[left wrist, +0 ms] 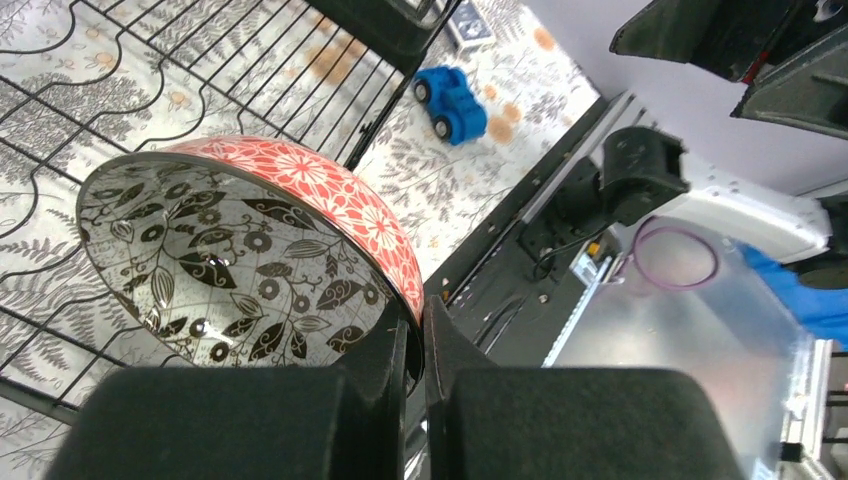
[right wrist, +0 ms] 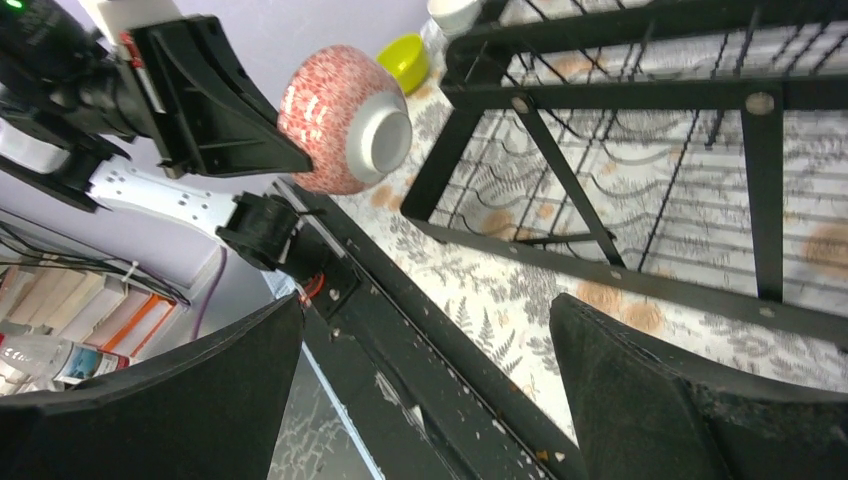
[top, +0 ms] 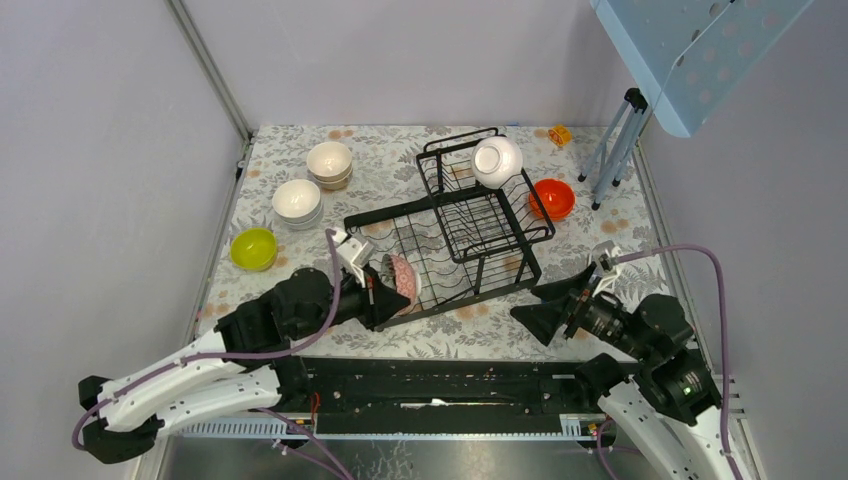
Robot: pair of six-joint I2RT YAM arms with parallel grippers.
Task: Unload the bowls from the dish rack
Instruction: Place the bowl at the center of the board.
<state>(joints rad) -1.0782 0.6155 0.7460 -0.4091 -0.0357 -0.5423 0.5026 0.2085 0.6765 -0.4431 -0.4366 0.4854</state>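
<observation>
Overhead: stacked cream bowls (top: pixel 329 163), stacked white bowls (top: pixel 297 201), a yellow-green bowl (top: pixel 253 248) and an orange-red bowl (top: pixel 552 198) sit on the table (top: pixel 620 235) outside the dish rack (top: pixel 470 225); an upturned white bowl (top: pixel 497 160) lies on its upper basket (top: pixel 445 165). Left wrist: the left gripper (left wrist: pixel 415 340) is clamped on a pink-patterned bowl's (left wrist: pixel 240 260) rim, over the lower tray (left wrist: pixel 60 90). Right wrist: the right gripper (right wrist: pixel 425 310) gapes, empty. Seemingly two bowls are left to unload.

The overhead view looks down on the whole table (top: pixel 380 150). The wrist views sit close behind the left claw (left wrist: pixel 415 345) and right claw (right wrist: pixel 425 325). All share the patterned bowl (right wrist: pixel 340 115) at the left claw's tip.
</observation>
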